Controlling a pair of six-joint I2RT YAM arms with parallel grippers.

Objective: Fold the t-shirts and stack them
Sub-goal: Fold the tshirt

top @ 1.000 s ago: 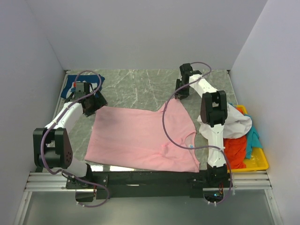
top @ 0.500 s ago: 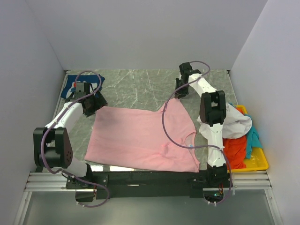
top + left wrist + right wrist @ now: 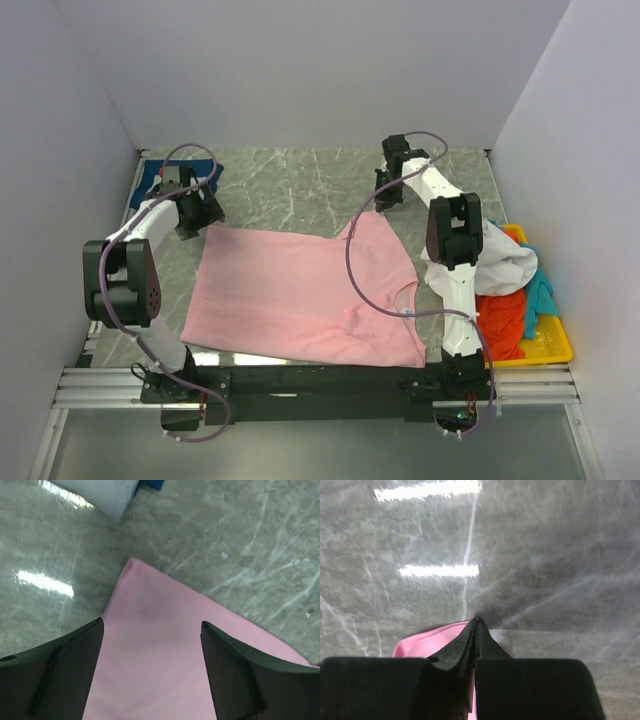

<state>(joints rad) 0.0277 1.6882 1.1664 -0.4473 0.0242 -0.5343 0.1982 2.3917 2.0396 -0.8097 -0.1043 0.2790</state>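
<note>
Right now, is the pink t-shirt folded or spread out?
Spread out: the pink t-shirt lies flat across the table, only the near sleeve folded in.

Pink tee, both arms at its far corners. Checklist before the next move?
1. Right tool shut on pink t-shirt, far right corner: ok, pink cloth is pinched between the fingers.
2. Left tool open: ok, jaws wide apart.
3. Left tool lined up with far left corner: ok, cloth lies between the jaws, corner tip just ahead of them.
4. Left tool low enough to touch the cloth: cannot tell.
5. Left grip on the shirt: not ok, nothing held.
6. Navy t-shirt apart from the pink corner: ok.
</note>
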